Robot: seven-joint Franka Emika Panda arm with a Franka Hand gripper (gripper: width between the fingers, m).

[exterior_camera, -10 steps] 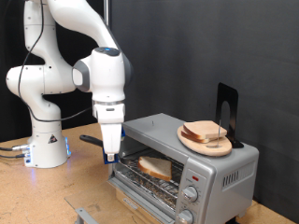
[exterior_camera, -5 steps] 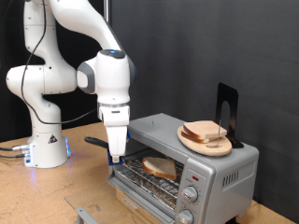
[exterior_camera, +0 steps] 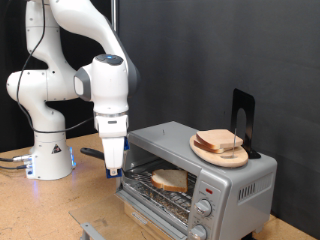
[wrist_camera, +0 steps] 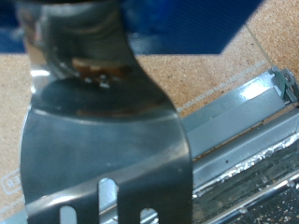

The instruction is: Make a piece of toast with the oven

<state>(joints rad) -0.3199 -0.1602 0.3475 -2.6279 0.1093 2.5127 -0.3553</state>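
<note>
Exterior view: the gripper (exterior_camera: 113, 170) is seen pointing downward just off the oven (exterior_camera: 198, 176) on the exterior view's left side, level with the oven's open front. A dark handle (exterior_camera: 91, 153) juts out from between its fingers toward the exterior view's left, so the fingers are closed around a tool. 1 piece of toast (exterior_camera: 169, 180) is seen lying flat on the wire rack (exterior_camera: 150, 184) inside the oven cavity. On the oven's top, a round wooden plate (exterior_camera: 205, 151) is carried, with further bread slices (exterior_camera: 219, 142) stacked on it, and a black upright stand (exterior_camera: 242, 122) is placed just behind the plate. 2 round knobs (exterior_camera: 204, 208) are visible on the oven's front panel at the exterior view's right. The white arm base (exterior_camera: 48, 155) is set on the wooden table (exterior_camera: 30, 210) at the exterior view's left.

Wrist view: most of the picture is filled by a shiny metal spatula blade (wrist_camera: 105, 159), with slots cut near its end, held beneath the blue gripper body. Beside it, part of the oven's metal edge (wrist_camera: 245, 131) and the speckled table surface are shown.
</note>
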